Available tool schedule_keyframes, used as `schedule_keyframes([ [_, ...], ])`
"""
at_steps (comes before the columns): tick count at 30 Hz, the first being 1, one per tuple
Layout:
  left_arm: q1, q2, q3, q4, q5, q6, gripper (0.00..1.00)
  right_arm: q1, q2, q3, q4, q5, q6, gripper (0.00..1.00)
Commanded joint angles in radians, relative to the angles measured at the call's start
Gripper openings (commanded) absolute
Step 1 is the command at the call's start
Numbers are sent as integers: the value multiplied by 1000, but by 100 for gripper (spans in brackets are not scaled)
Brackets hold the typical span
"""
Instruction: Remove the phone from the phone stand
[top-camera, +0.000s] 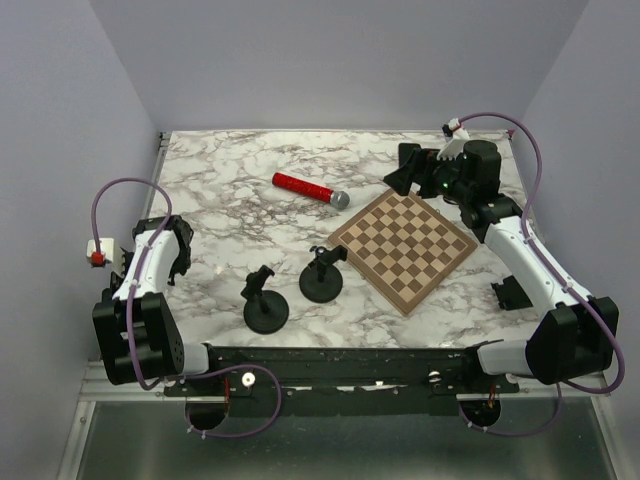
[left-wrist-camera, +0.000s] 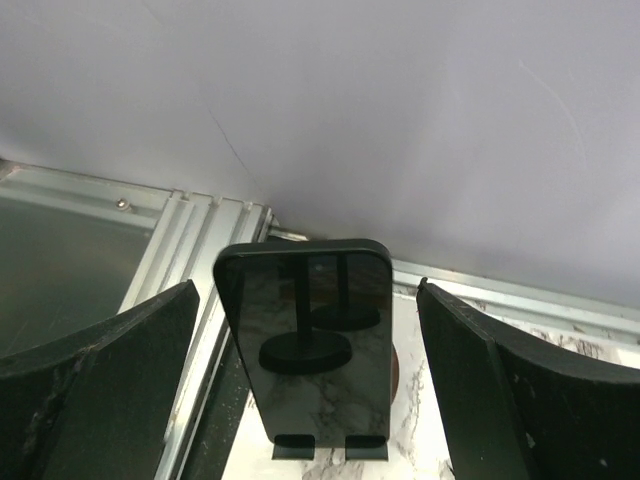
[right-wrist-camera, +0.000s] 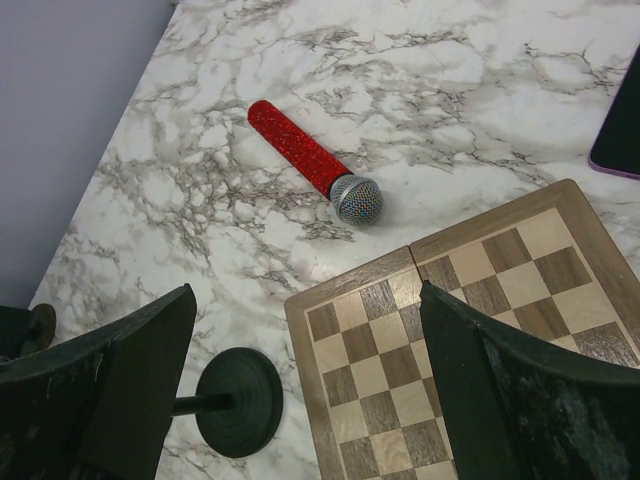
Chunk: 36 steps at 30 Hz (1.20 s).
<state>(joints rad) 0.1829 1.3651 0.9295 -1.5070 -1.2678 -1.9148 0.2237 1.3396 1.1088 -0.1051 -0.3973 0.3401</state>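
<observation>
From above: left tool (top-camera: 172, 250) open at the left edge of the bench (top-camera: 220, 160); right tool (top-camera: 405, 172) open near the far right corner, holding nothing.

From the left wrist: phone (left-wrist-camera: 305, 340) upright, leaning back on the stand (left-wrist-camera: 292, 441) at that left edge, between the wide-set jaws, untouched. Likely step: lining up the grasp. Next: advance, close on the long sides, lift clear of the lip.

From the right wrist: microphone, chessboard, a black stand base and the edge of a phone.
</observation>
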Motion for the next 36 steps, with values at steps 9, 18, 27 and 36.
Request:
schedule_keyframes([
  [9, 35, -231, -162, 497, 188, 496, 98, 8, -12, -10, 13, 2, -12, 100],
  [18, 54, -184, -166, 447, 201, 423, 98, 9, -17, -13, 13, -1, -13, 100],
  [27, 123, -290, -257, 684, 276, 608, 98, 10, -22, -13, 13, 6, -14, 100],
  [36, 136, -292, -252, 713, 294, 633, 95, 12, -17, -13, 12, 7, -15, 100],
])
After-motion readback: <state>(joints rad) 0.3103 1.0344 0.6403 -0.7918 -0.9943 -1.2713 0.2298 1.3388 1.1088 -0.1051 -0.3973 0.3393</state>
